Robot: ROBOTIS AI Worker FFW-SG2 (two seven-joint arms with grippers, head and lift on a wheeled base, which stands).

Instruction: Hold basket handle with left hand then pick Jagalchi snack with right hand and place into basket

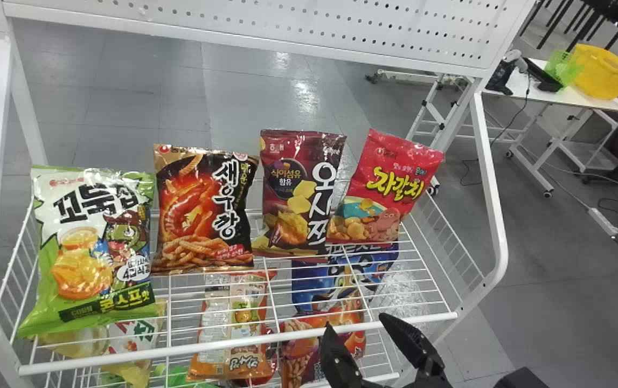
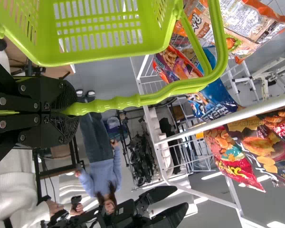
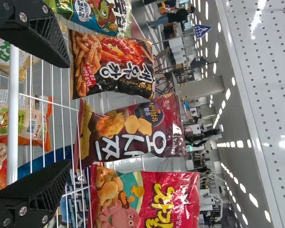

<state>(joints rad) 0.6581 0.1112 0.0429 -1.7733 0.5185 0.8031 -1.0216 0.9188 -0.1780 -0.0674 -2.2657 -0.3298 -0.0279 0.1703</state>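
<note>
At the left, the handle point(image 2: 133, 101) of a green basket point(image 2: 99, 28) is clamped between the closed fingers of the left gripper point(image 2: 69, 113), gripped along its ribbed stretch. On the upper shelf of the white wire rack point(image 1: 125, 358), four snack bags are stood in a row. The leftmost place is taken by a green and white bag point(image 1: 93, 242), set a little nearer than the others. Next to it on the right, a black and orange bag point(image 1: 203, 210) is stood almost upright, and below its level an orange bag point(image 1: 233, 334) is seen through the wires. Farther right, a maroon bag point(image 1: 300, 199) is placed, with a blue bag point(image 1: 314, 285) seen below through the shelf. At the near side, by the front rail, the right gripper point(image 1: 356, 321) is held with its two fingers well parted and open space between them, short of the row; whether the rail is touched cannot be told. The right end of the row is formed by the red Jagalchi snack point(image 1: 384, 188), which is tilted with its top toward the right and its lower left part close beside the maroon bag. At the far right, beyond the rack, a yellow basket point(image 1: 605, 73) is set on a white table point(image 1: 562, 96).
</note>
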